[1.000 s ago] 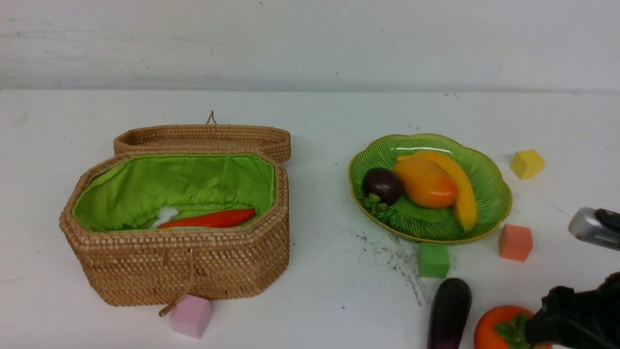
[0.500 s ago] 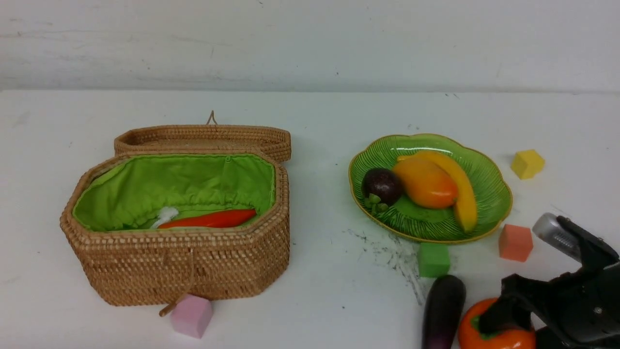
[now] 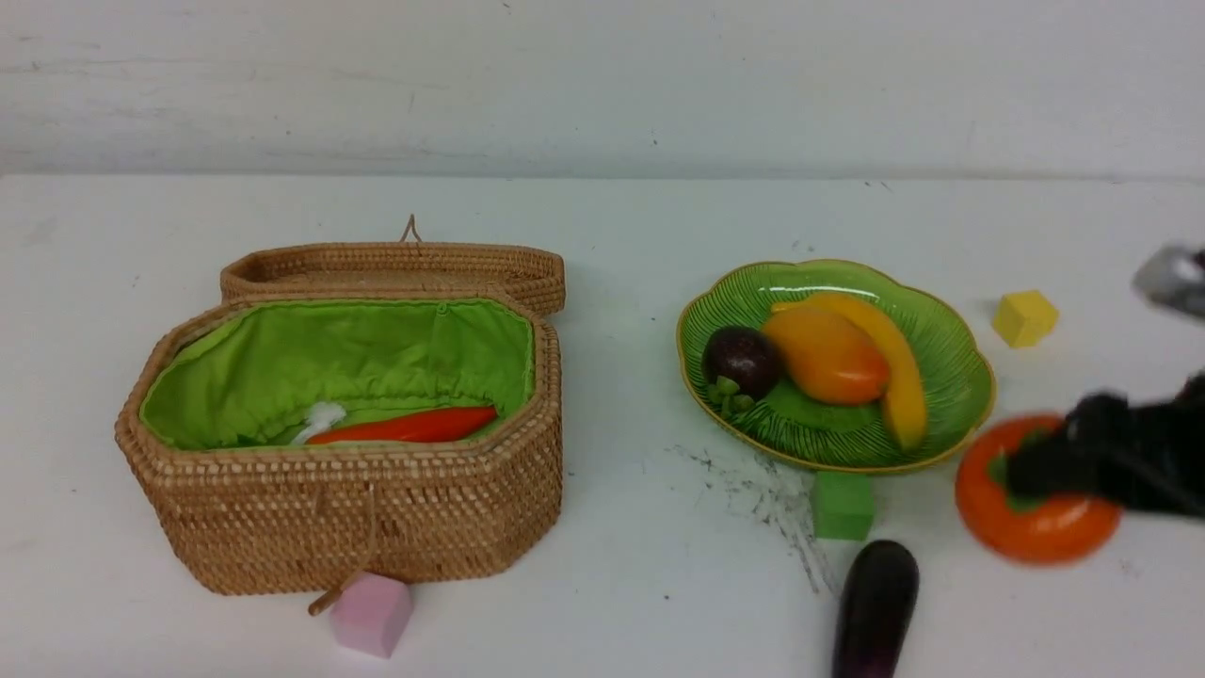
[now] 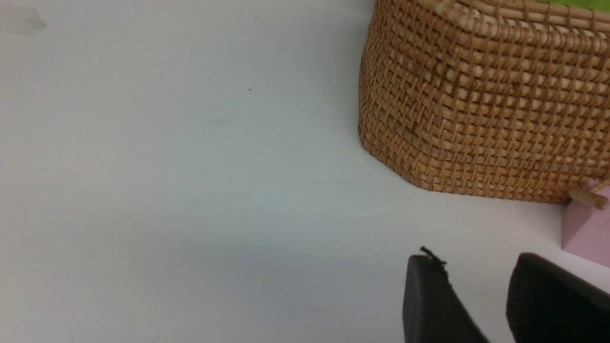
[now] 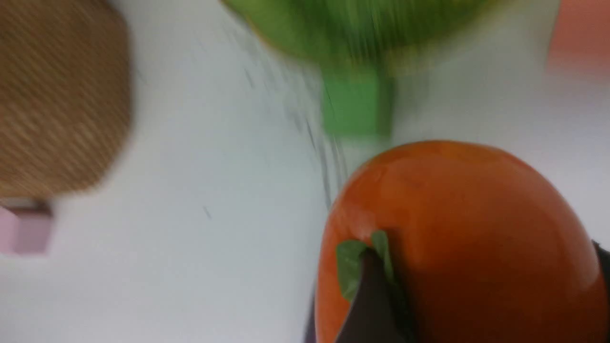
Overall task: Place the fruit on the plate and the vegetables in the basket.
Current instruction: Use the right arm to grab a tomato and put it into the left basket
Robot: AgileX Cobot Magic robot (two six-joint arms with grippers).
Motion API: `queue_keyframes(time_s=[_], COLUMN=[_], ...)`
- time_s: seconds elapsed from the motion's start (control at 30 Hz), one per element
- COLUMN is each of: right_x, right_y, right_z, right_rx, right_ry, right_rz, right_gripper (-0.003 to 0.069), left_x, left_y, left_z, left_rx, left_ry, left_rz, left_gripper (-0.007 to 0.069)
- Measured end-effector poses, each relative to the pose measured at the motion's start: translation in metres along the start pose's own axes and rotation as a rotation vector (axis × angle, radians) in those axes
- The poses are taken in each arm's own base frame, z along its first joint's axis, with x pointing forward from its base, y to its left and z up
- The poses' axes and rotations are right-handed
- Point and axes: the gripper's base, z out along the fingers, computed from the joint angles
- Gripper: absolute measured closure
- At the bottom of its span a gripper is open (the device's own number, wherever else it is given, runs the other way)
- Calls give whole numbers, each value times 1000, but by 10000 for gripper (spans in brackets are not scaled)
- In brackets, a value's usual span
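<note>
Carrying the tomato (image 3: 1031,513) off the table, right gripper (image 3: 1083,461) clamped on it, apparently; blurred. Mangosteen (image 3: 742,359), mango (image 3: 827,356), banana (image 3: 894,367) on plate (image 3: 955,325); chili (image 3: 405,426) in basket (image 3: 348,527). Eggplant (image 3: 875,607) remains. Left gripper (image 4: 481,305) part-open, empty.

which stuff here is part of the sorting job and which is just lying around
Part of the job:
- basket, chili and a white piece inside
- plate with mangosteen, mango, banana
- eggplant
- tomato, held in the right hand

Just lying about:
- pink cube
- green cube
- yellow cube
</note>
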Motion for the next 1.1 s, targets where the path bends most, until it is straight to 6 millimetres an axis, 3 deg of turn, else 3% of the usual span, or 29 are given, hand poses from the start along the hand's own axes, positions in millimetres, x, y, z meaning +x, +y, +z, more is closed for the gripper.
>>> queue_keyframes(time_s=[0.13, 0.23, 0.37, 0.43, 0.5, 0.6, 0.73, 0.83, 0.97, 1.1], right_x=[-52, -77, -91, -90, -85, -75, -66, -63, -64, -69], right_y=[45, 87, 154, 171, 201, 226, 238, 235, 229, 225], right_z=[-27, -24, 29, 50, 93, 139, 187, 207, 212, 201], right_rx=[-130, -282, -444, -466, -504, -546, -581, -546, -454, -383], right_ry=[-153, -204, -222, -213, -169, -89, 57, 121, 134, 139], right_rz=[-111, -195, -318, -340, -378, -400, -345, -353, -429, -527], right_gripper=[144, 144, 144, 145, 144, 144, 145, 117, -5, -17], left_x=[0, 0, 0, 0, 0, 0, 0, 0, 0, 0], left_y=[0, 0, 0, 0, 0, 0, 0, 0, 0, 0], left_z=[0, 0, 0, 0, 0, 0, 0, 0, 0, 0], left_rx=[0, 0, 0, 0, 0, 0, 0, 0, 0, 0], left_ry=[0, 0, 0, 0, 0, 0, 0, 0, 0, 0], left_rz=[0, 0, 0, 0, 0, 0, 0, 0, 0, 0], left_gripper=[386, 386, 386, 386, 386, 386, 386, 386, 386, 386])
